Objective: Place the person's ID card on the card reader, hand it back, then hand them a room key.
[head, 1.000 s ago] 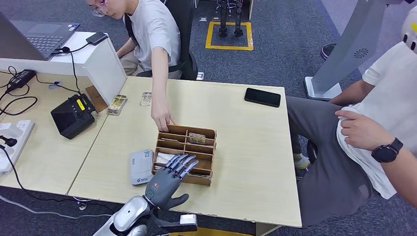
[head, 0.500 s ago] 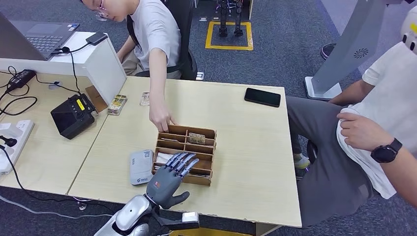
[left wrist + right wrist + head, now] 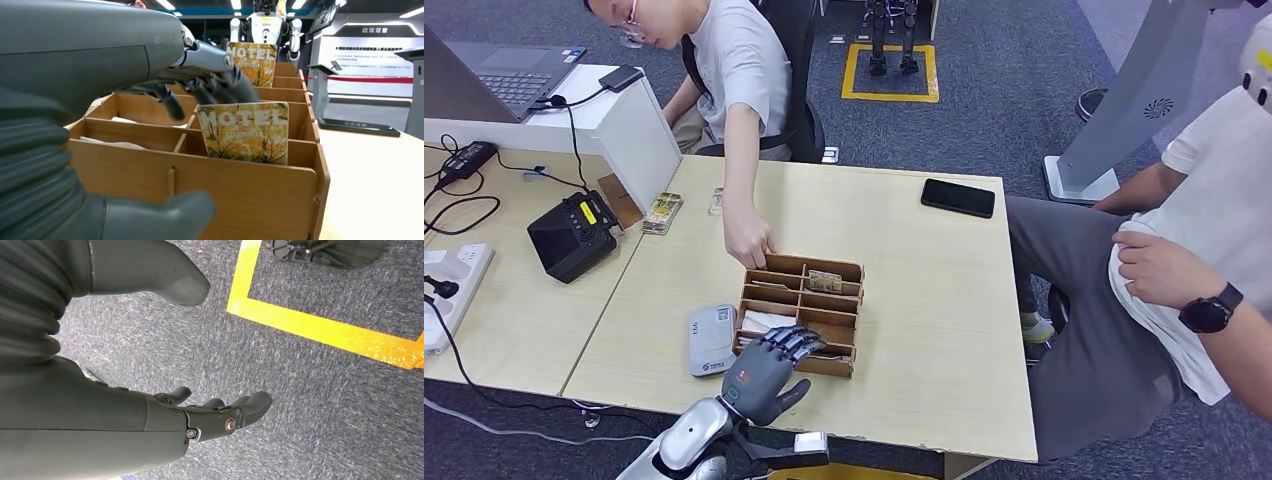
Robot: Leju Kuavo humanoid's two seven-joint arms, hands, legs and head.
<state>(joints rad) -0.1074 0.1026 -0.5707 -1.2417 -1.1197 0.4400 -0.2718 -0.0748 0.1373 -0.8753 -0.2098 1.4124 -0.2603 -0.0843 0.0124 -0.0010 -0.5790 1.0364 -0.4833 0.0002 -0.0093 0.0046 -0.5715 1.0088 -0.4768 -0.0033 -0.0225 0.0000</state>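
A wooden organizer (image 3: pixel 802 312) with several compartments stands on the table. My left hand (image 3: pixel 764 372) reaches over its near side. In the left wrist view a yellow MOTEL key card (image 3: pixel 243 132) stands upright in the front compartment. My left hand (image 3: pixel 100 55) has its dark fingers (image 3: pixel 220 87) curled down just above and behind that card, while the thumb (image 3: pixel 160 217) lies low outside the front wall. Nothing is pinched. A second MOTEL card (image 3: pixel 252 62) stands further back. The white card reader (image 3: pixel 711 340) lies left of the organizer. My right hand (image 3: pixel 150 425) hangs empty over the carpet.
A seated person's hand (image 3: pixel 752 243) rests at the organizer's far left corner. Two small cards (image 3: pixel 662 212) lie near the table's far left, with a black phone (image 3: pixel 958 197) at the far right. A black device (image 3: pixel 574 235) sits on the left desk. Another person sits at the right.
My left hand's fingers, stretched flat over the organizer before, have curled down above it. The hand itself has barely shifted.
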